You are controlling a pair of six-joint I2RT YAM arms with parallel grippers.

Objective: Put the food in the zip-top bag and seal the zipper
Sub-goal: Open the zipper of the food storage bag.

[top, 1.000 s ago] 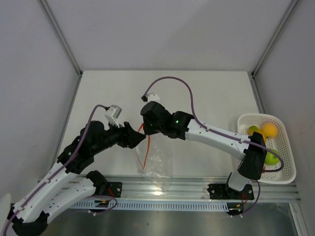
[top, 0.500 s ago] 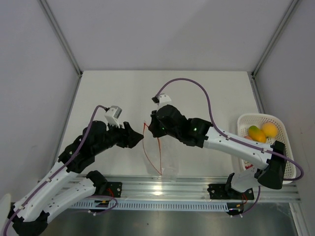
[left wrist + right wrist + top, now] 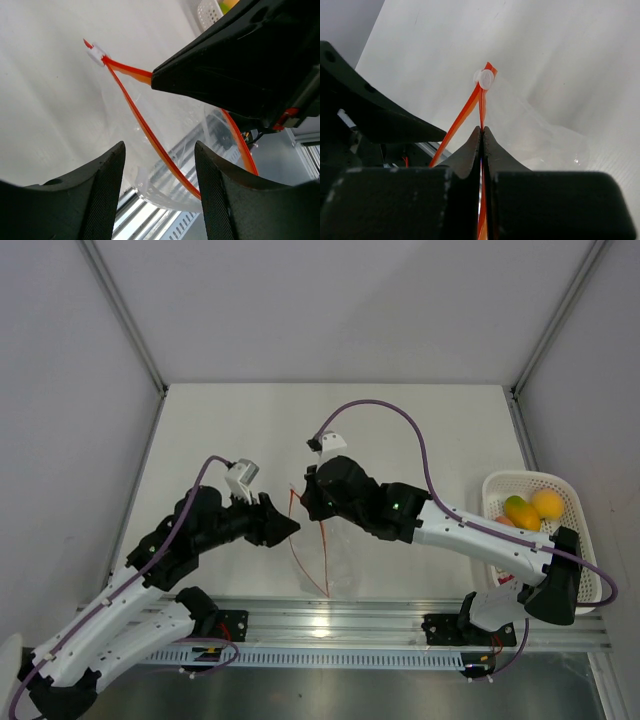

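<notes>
The clear zip-top bag [image 3: 345,560] hangs off the table between both arms, its mouth spread apart. My right gripper [image 3: 482,129] is shut on one lip of the orange zipper [image 3: 470,102], just below the white tab [image 3: 484,78]. In the top view the right gripper [image 3: 308,502] sits at the bag's upper corner. My left gripper [image 3: 159,150] is open, and the other lip of the zipper [image 3: 135,107] runs between its fingers without touching them. The left gripper [image 3: 288,527] is just left of the bag. The food [image 3: 530,508] lies in the white basket [image 3: 585,540].
The white mesh basket stands at the table's right edge, beside the right arm's elbow [image 3: 560,585]. An aluminium rail [image 3: 400,625] runs along the near edge below the bag. Grey walls enclose the table on three sides.
The right arm swung its elbow out to the right and lifted the bag, spreading its mouth. My left gripper moved right toward the near lip, and its jaws narrowed a little.
</notes>
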